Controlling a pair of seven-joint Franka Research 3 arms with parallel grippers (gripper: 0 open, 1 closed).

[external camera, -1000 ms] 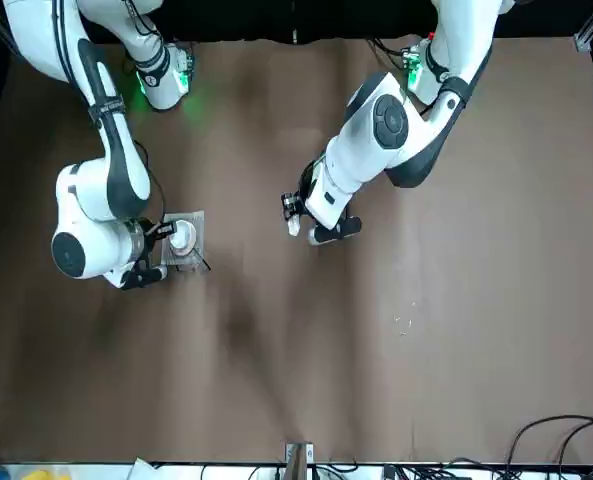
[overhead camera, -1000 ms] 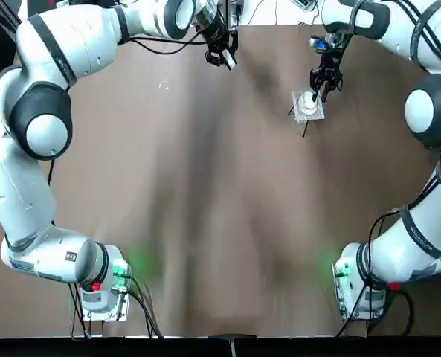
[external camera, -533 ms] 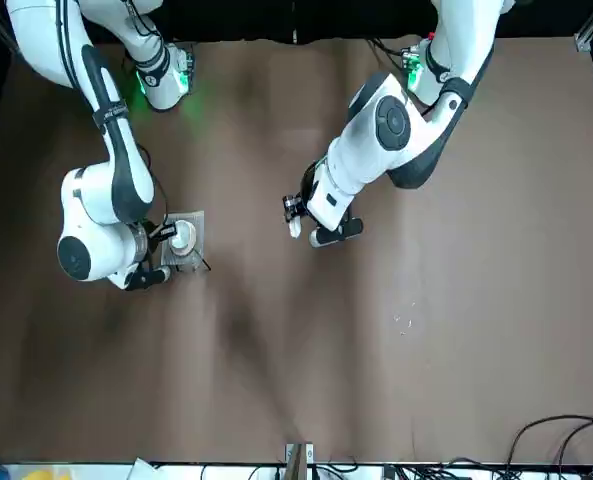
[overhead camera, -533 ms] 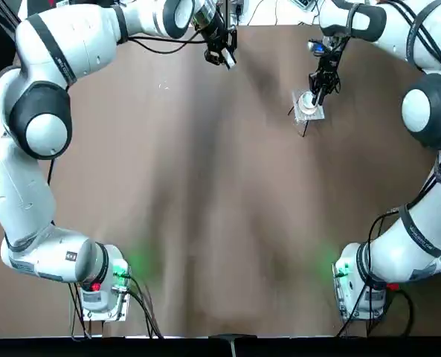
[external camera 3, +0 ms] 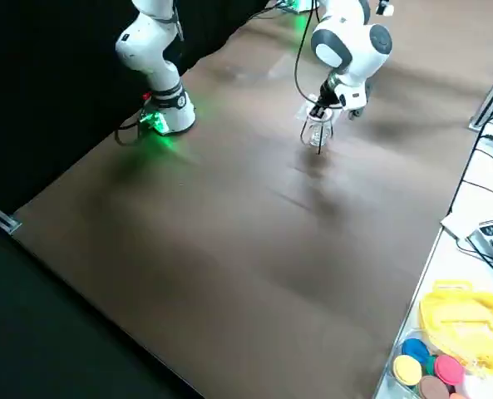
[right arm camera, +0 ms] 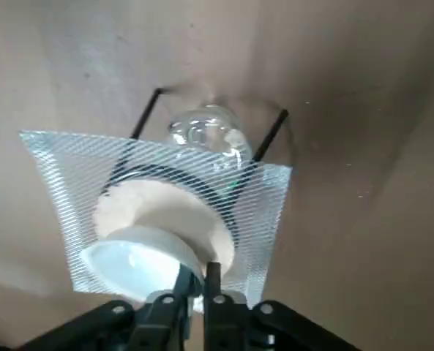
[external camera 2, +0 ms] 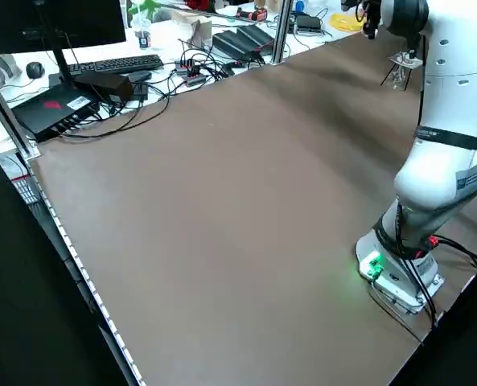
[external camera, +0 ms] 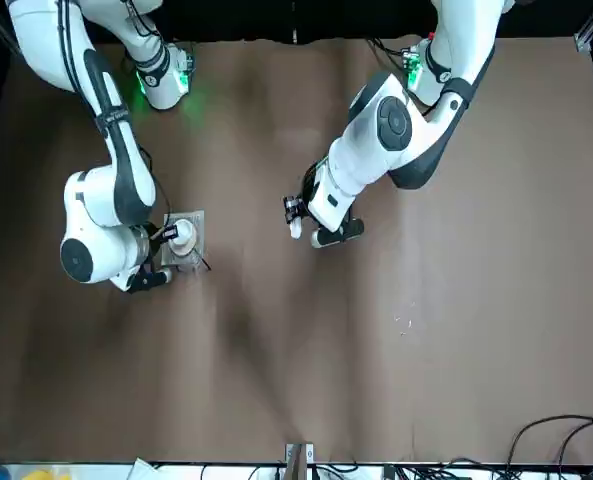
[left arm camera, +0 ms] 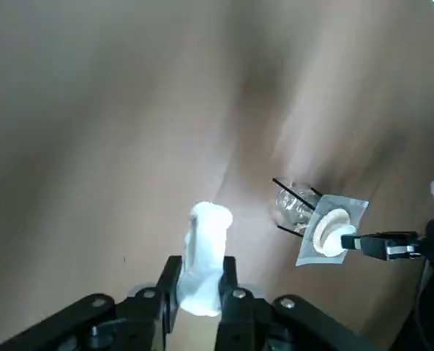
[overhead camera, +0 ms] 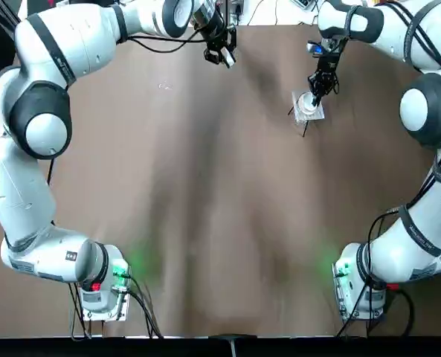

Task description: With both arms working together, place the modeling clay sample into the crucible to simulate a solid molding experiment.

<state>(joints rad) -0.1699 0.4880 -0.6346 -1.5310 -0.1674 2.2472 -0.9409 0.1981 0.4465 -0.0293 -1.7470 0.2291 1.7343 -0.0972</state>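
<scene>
1. Left gripper (left arm camera: 202, 260) is pinching the modeling clay sample (left arm camera: 204, 252) – the fingers are parted only by the clay's width, one on each side; the white lump sticks out past the tips, held over the table (overhead camera: 205, 223), well apart from the stand.
2. Right gripper (right arm camera: 199, 268) is nearly closed, nipping the crucible (right arm camera: 132, 267) at its rim; the little white cup is tilted over the pale round centre of the mesh (right arm camera: 59, 183) – can't tell if it's actually touching down.
3. Mesh sits on black legs (right arm camera: 145, 113); a clear glass vessel (right arm camera: 209, 131) is underneath, between them.
</scene>
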